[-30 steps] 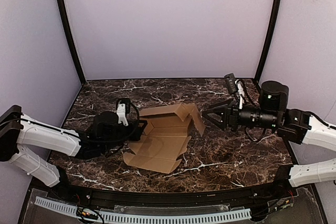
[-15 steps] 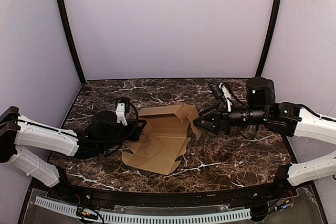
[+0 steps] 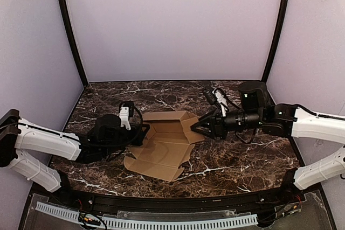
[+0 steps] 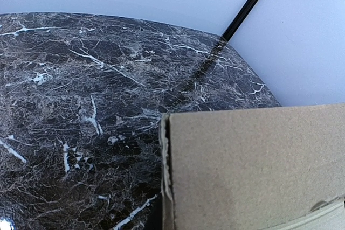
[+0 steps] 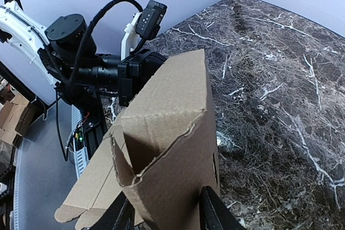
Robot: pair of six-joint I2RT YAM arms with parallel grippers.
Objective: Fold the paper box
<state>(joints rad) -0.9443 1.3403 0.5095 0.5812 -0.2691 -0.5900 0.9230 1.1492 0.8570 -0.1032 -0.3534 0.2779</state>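
Paper box [image 3: 161, 152] long axis near-far; left end effector [image 3: 142, 133] clamps left flap; right end effector [image 3: 195, 129] part-open astride right flap.

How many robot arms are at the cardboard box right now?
2. The left end effector is at the paper box's left edge. The right end effector straddles its raised right flap.

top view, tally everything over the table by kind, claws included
cardboard box: 1
claws: 2, left claw and right claw
total: 3
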